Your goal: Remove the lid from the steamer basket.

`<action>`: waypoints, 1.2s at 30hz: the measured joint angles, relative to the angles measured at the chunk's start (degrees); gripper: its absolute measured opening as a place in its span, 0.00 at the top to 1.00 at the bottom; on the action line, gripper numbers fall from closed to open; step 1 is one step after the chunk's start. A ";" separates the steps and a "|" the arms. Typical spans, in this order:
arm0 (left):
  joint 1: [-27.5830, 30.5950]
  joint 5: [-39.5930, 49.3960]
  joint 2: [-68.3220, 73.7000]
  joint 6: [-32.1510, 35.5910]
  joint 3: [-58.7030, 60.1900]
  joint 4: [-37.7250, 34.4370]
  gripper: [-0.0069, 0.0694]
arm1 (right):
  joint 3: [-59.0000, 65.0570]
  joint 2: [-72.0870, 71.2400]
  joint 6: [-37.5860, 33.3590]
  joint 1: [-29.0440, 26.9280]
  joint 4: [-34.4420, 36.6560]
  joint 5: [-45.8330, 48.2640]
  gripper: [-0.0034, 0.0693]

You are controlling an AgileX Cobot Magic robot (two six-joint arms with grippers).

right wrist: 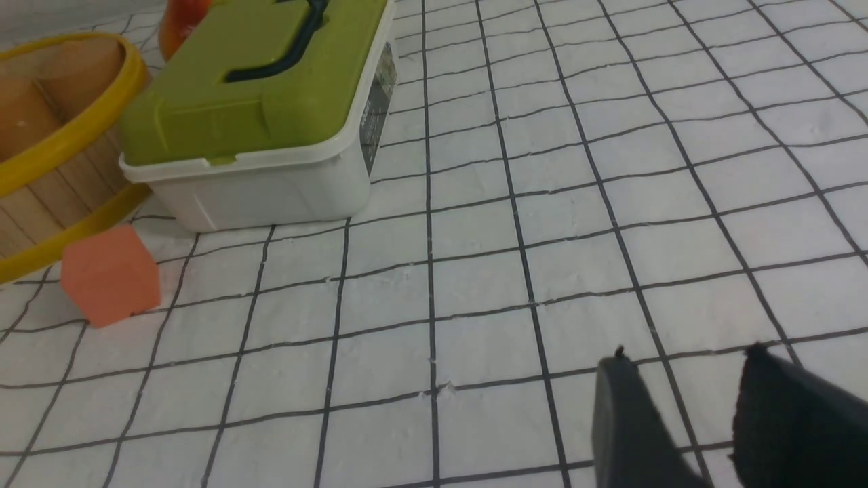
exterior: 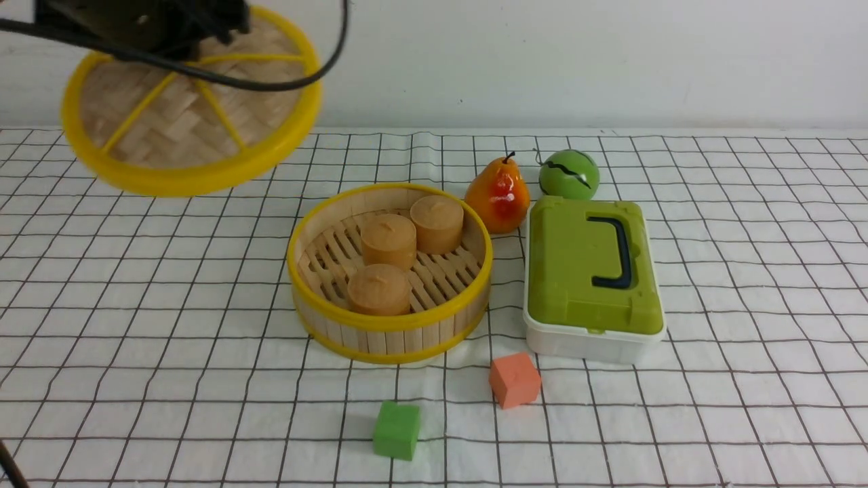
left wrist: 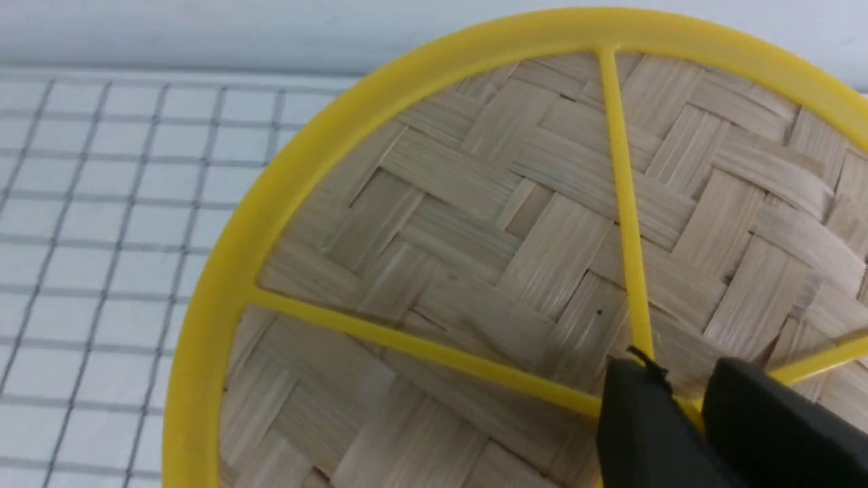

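The lid (exterior: 190,118), woven bamboo with a yellow rim and spokes, hangs tilted in the air at the far left, well apart from the steamer basket (exterior: 390,332). My left gripper (left wrist: 681,376) is shut on the lid's yellow hub; the lid (left wrist: 475,224) fills the left wrist view. In the front view the left arm covers the lid's top part. The basket stands open mid-table with three tan cylinders (exterior: 388,240) inside; its edge shows in the right wrist view (right wrist: 47,169). My right gripper (right wrist: 685,369) is open and empty over the cloth, out of the front view.
A white box with a green lid (exterior: 590,271) stands right of the basket. A pear (exterior: 498,196) and a green ball (exterior: 568,174) sit behind them. An orange cube (exterior: 514,379) and a green cube (exterior: 397,429) lie in front of the basket.
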 joint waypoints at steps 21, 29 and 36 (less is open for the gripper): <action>3.31 -6.34 11.93 -11.29 9.35 5.97 0.59 | 0.00 0.00 0.00 0.00 0.01 0.00 0.62; 3.31 -6.85 -11.05 -9.85 11.20 6.76 0.93 | 0.00 0.00 0.00 0.00 0.01 0.00 0.62; 3.31 -18.32 -34.72 -11.81 27.09 6.54 0.93 | 0.00 0.00 0.00 0.00 0.01 0.00 0.62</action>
